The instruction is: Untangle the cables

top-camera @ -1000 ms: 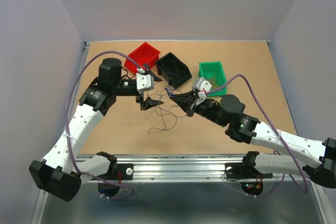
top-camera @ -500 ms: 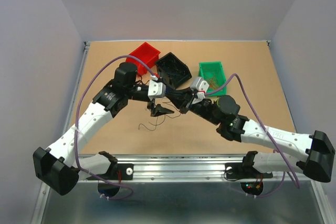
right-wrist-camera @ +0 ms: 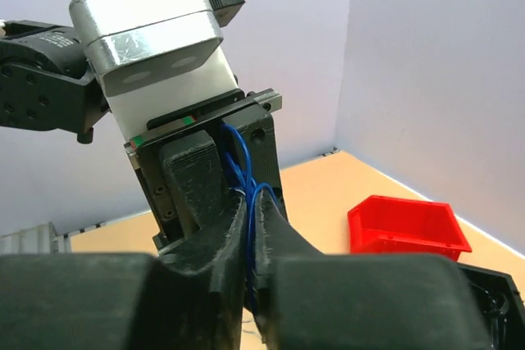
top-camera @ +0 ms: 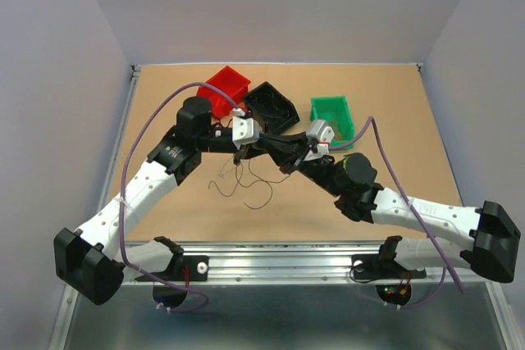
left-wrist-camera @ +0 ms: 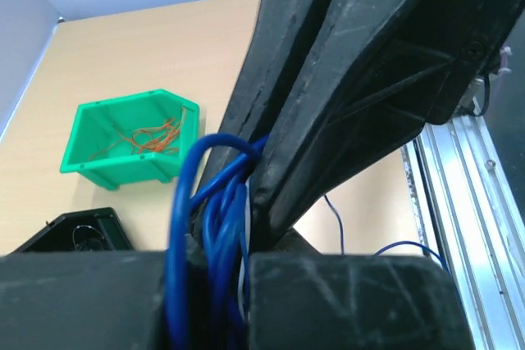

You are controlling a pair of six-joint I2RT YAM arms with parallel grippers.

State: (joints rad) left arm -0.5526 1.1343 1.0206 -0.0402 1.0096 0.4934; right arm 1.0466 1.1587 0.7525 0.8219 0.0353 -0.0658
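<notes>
The cables are thin blue wires (left-wrist-camera: 209, 227) bunched between my two grippers, which meet tip to tip above the table's middle. My left gripper (left-wrist-camera: 221, 272) is shut on the blue bundle, with the right gripper's black fingers (left-wrist-camera: 344, 79) directly in front of it. My right gripper (right-wrist-camera: 253, 227) is shut on the same blue cables (right-wrist-camera: 246, 178), pressed against the left gripper's fingers (right-wrist-camera: 193, 170). From above, the left gripper (top-camera: 248, 147) and right gripper (top-camera: 271, 150) touch, and thin dark cable strands (top-camera: 246, 184) hang and curl on the board below them.
A red bin (top-camera: 225, 88), a black bin (top-camera: 272, 108) and a green bin (top-camera: 332, 116) stand behind the grippers. The green bin (left-wrist-camera: 131, 141) holds orange wires. An aluminium rail (top-camera: 279, 256) runs along the near edge.
My left gripper swung right to meet the right gripper and closed on the blue cables. The right gripper moved slightly toward the bins, and the loose strands shifted beneath them.
</notes>
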